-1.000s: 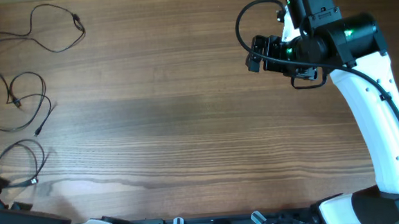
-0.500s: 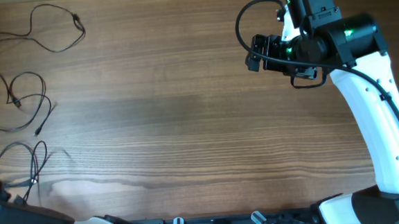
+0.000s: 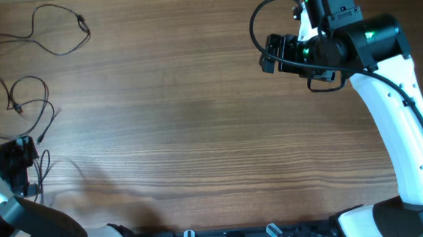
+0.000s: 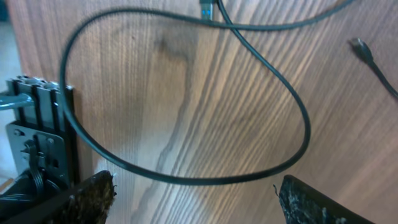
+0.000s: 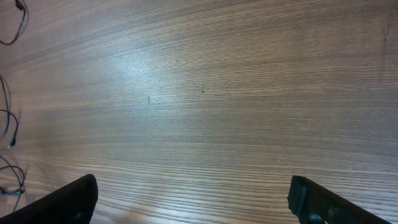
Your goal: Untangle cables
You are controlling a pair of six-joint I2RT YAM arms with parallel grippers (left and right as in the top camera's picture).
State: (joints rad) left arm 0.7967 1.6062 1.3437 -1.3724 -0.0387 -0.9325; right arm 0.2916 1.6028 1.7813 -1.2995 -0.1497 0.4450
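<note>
Since the earlier frame, the left end effector (image 3: pixel 16 154) is raised from 7 o'clock to 8 o'clock over the lowest cable loop (image 4: pixel 308 127), jaws spread wide, apparently to straddle it. Separated cables (image 3: pixel 46 87) are kept along the table (image 3: pixel 198 134) edge, 8 to 10 o'clock, where room is tight. The right end effector (image 3: pixel 269 55), open and empty, is held at 1 o'clock, leaving the centre free.

Thin black cable (image 4: pixel 193 182) looped on wooden table (image 4: pixel 205 99), small plug (image 4: pixel 360 50) upper right, claw (image 4: pixel 199 198) spread wide below
</note>
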